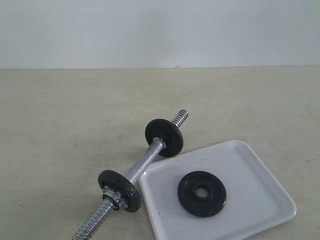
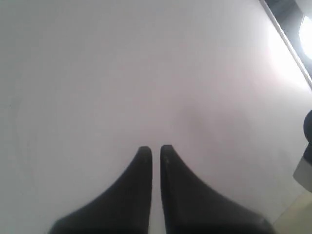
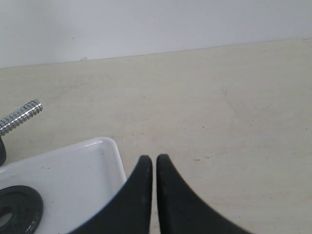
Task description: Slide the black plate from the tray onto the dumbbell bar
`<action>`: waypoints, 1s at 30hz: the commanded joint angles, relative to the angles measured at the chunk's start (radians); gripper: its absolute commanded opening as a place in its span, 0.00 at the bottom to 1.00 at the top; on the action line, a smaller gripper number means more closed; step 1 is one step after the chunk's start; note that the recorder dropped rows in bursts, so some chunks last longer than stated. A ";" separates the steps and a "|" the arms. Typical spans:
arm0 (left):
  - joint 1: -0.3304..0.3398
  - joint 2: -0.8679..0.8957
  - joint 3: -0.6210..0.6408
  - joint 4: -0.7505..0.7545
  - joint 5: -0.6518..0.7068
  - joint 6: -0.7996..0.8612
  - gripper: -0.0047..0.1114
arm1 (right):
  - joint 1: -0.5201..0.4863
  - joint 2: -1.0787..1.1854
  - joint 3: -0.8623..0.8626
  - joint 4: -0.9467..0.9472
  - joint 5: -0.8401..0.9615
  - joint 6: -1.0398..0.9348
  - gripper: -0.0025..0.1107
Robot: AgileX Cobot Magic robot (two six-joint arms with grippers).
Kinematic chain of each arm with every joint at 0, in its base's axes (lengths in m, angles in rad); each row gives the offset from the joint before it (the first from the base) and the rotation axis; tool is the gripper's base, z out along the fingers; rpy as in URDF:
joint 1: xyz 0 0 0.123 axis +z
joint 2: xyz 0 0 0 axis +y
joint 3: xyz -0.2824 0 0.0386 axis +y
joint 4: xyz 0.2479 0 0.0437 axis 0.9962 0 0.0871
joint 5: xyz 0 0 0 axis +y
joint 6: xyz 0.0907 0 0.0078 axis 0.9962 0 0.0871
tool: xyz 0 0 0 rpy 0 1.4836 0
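The black plate (image 1: pixel 202 193) lies flat in the middle of the white tray (image 1: pixel 252 167) at the lower right of the exterior view; its edge also shows in the right wrist view (image 3: pixel 19 209). The chrome dumbbell bar (image 1: pixel 142 165) lies slanted just left of the tray, with two small black discs on it and threaded ends. Neither gripper appears in the exterior view. My right gripper (image 3: pixel 154 160) is shut and empty, above the table beside the tray's corner (image 3: pixel 105 146). My left gripper (image 2: pixel 155 149) is shut and empty, facing a plain white surface.
The beige table (image 1: pixel 60 125) runs back to a white wall. The bar's threaded end (image 3: pixel 19 117) shows in the right wrist view. At the left wrist view's edge there is a dark strip and a bright light (image 2: pixel 304 34).
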 commanded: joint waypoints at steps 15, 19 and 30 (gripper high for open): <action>0.022 0.004 -0.028 -0.724 1.184 0.060 0.08 | -0.008 -0.004 0.000 -0.008 -0.005 0.000 0.03; 0.022 0.004 -0.028 -0.988 1.525 0.304 0.08 | -0.008 -0.004 0.000 -0.008 -0.005 0.000 0.03; 0.022 0.004 -0.028 -2.209 1.454 2.177 0.08 | -0.008 -0.004 0.000 -0.008 -0.005 0.000 0.03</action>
